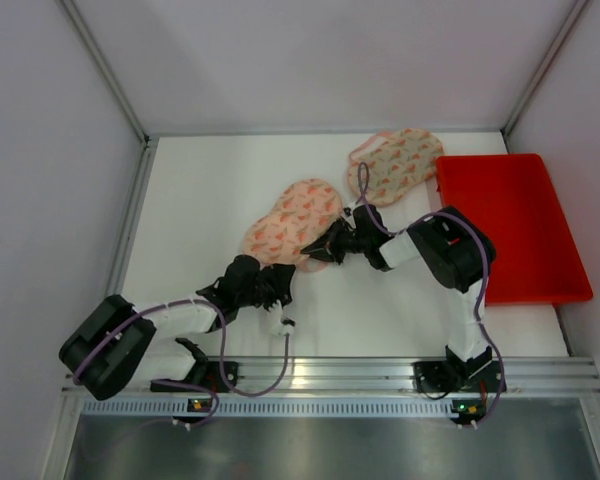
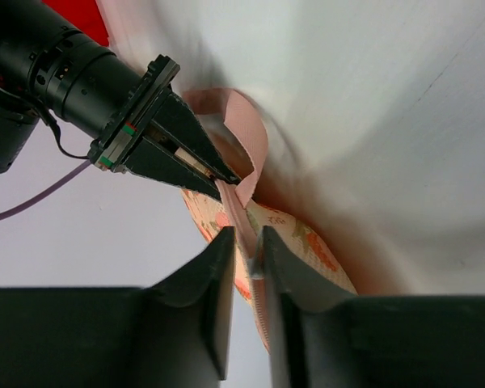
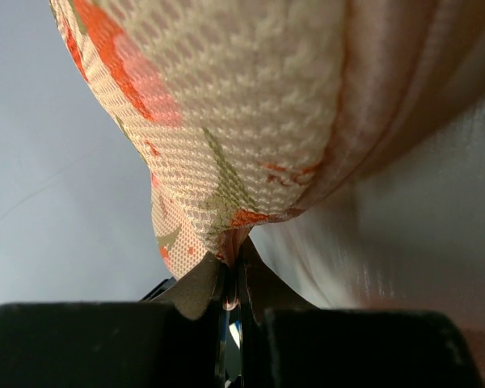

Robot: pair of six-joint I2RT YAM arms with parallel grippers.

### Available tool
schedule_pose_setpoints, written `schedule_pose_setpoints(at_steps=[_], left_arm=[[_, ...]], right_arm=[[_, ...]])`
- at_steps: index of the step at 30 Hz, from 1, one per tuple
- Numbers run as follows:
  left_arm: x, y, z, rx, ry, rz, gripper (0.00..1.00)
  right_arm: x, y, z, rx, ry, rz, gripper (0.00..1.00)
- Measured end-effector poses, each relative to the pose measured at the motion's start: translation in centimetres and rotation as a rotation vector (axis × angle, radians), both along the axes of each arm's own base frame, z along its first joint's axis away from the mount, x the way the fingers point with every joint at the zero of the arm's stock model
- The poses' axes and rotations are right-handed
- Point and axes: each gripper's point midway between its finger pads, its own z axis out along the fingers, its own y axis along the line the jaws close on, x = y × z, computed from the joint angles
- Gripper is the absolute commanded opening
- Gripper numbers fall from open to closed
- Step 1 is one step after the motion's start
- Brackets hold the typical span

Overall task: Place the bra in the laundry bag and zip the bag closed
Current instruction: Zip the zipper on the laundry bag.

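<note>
Mesh laundry bag (image 1: 295, 215) clamped by right end effector (image 3: 233, 268); left end effector (image 2: 244, 237), grip unclear.

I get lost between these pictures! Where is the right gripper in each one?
Top: right gripper in the middle, tips pointing left onto the patterned cloth.
Left wrist: right gripper comes in from the upper left, black, pinching the cloth at centre.
Right wrist: right gripper at bottom centre, shut on the cloth that fills the picture above.
Shared landmark: the patterned cloth it pinches.
</note>
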Motion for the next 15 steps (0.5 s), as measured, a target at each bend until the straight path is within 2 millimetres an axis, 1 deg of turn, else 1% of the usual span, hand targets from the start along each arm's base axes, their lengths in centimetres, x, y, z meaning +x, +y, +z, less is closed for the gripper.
schedule_pose_setpoints(at_steps=[2,3,4,8,12,15], left_arm=[[-0.1,0.1,-0.2,0.007,0.005,-0.001,0.17],[-0.2,0.2,-0.3,0.013,0.009,-0.003,0.12],[-0.3,0.2,-0.4,0.017,0.013,-0.004,0.09],[-0.4,0.3,-0.6,0.028,0.015,-0.01,0.0],[-0.9,0.7,-1.0,0.053,0.037,-0.016,0.0],[-1.7,1.2,-0.6,0.077,0.061,-0.022,0.0]], right_arm=[[0.0,0.0,0.0,0.001,0.0,0.001,0.0],[0.0,0.0,0.0,0.001,0.001,0.002,0.0],[0.0,0.0,0.0,0.001,0.001,0.003,0.0],[-0.1,0.0,0.0,0.001,0.001,0.003,0.0],[-0.1,0.0,0.1,0.003,0.001,0.009,0.0],[-0.3,0.1,0.1,0.005,-0.004,0.023,0.0]])
